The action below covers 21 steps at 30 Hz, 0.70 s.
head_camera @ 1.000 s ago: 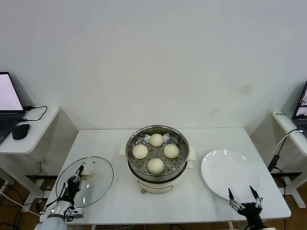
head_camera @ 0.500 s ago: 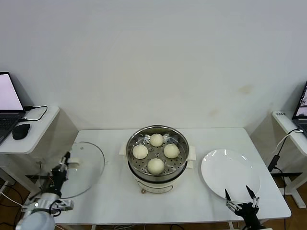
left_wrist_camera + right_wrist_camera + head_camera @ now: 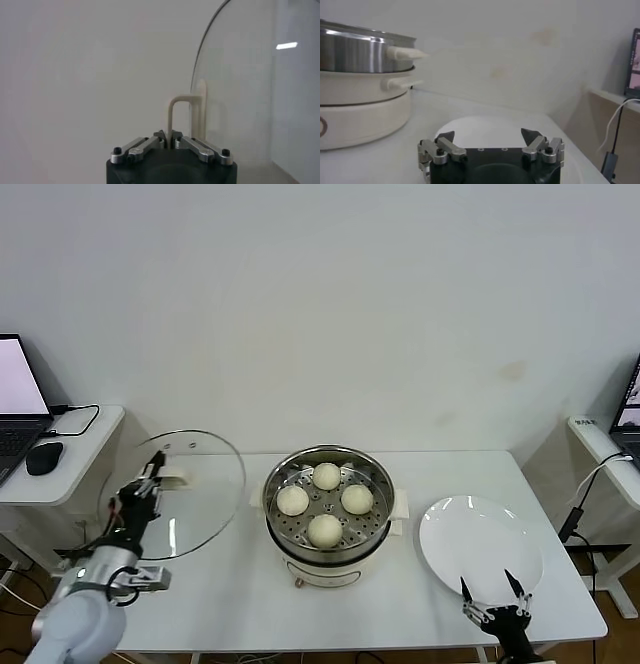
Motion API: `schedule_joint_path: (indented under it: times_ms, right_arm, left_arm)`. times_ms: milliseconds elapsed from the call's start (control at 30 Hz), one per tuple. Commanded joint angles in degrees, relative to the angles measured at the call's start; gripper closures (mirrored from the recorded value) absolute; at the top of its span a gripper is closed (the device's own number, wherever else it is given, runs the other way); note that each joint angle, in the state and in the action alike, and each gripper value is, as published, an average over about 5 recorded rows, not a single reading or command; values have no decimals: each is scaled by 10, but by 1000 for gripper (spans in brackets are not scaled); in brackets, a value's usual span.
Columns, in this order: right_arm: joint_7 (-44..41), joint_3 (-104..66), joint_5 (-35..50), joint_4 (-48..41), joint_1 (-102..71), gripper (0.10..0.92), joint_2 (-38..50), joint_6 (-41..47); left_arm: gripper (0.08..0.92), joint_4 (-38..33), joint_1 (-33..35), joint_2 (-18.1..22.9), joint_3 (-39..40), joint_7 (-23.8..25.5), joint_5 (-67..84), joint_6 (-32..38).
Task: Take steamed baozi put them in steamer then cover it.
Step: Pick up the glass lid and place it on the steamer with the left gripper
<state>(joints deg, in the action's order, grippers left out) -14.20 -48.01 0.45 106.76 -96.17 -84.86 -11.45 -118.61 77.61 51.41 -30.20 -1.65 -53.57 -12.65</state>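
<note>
The left gripper (image 3: 152, 475) is holding the round clear glass cover with a metal rim (image 3: 190, 494) lifted above the left part of the white worktop (image 3: 430, 604), its fingers (image 3: 192, 144) clamped together on the cover's cream-white plastic handle (image 3: 187, 117). The cover is standing tilted, just beside the steamer's left side and apart from it. The round shiny stainless-steel steamer on a white electric base (image 3: 327, 559) is sitting at the middle of the worktop with its top uncovered. Four small round cream-white steamed baozi (image 3: 325, 529) are resting on the perforated tray inside it, spaced apart in a diamond pattern. The right gripper (image 3: 490, 592) is waiting low at the near right edge of the worktop, its fingers (image 3: 445, 137) standing wide apart and gripping nothing, just in front of the flat round white plate (image 3: 480, 546), which is lying to the right of the steamer.
</note>
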Motion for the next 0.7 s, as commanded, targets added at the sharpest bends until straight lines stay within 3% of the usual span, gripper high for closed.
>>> schedule_joint_path:
  times_ms: [33, 300, 533, 700]
  right_arm:
    - [17, 13, -64, -4, 3, 202, -14, -22]
    - [44, 33, -109, -12, 13, 203, -26, -24]
    - [51, 44, -110, -28, 24, 203, -26, -22]
    - [51, 50, -117, -37, 29, 202, -28, -23]
  left_arm:
    - [861, -19, -150, 13, 221, 46, -16, -87]
    - [861, 24, -248, 95, 326, 134, -118, -153]
    - [861, 46, -269, 135, 354, 196, -192, -184]
    - [861, 60, -275, 178, 357, 215, -216, -203]
